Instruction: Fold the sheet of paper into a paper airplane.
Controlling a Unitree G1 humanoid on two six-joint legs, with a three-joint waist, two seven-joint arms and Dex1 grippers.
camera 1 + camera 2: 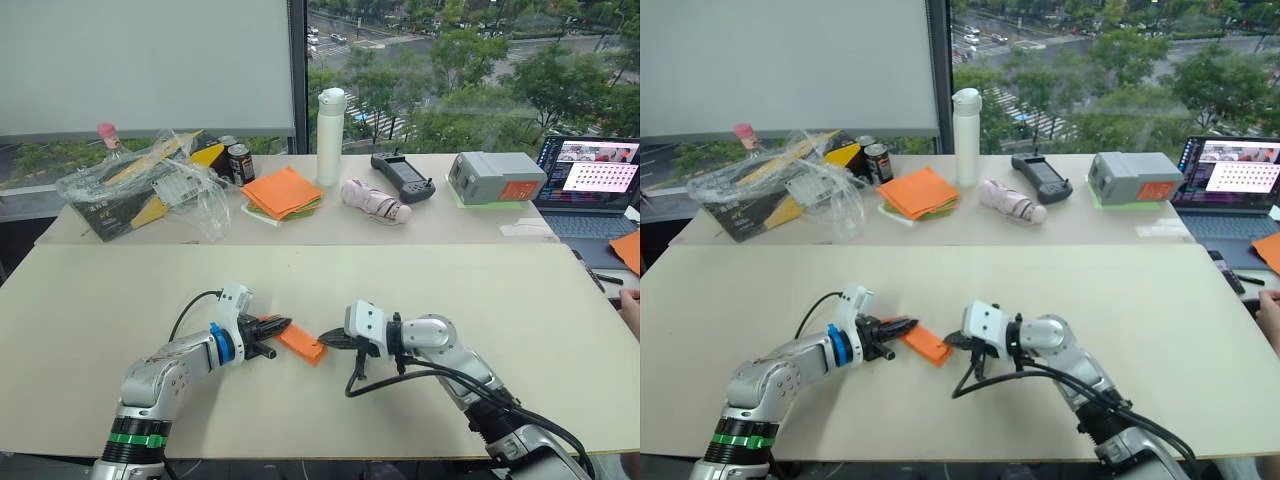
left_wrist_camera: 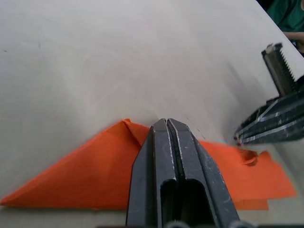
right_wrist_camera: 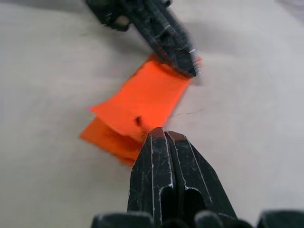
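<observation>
The sheet of paper (image 1: 300,343), bright orange and folded small with creased layers, lies flat on the near part of the pale table (image 1: 450,290). My left gripper (image 1: 280,326) is shut, and its tip (image 2: 166,124) rests on top of the paper's left end. From the other side, my right gripper (image 1: 328,340) is also shut. Its tip (image 3: 159,133) touches the paper's right edge, where a small crumple (image 2: 249,156) shows. The two tips face each other across the paper (image 3: 142,102).
On the far table are a pile of orange and green sheets (image 1: 283,192), a white bottle (image 1: 330,135), a plastic-wrapped box (image 1: 150,185), a handheld controller (image 1: 402,175), a grey box (image 1: 495,177) and a laptop (image 1: 595,180). A person's hand (image 1: 630,305) is at the right edge.
</observation>
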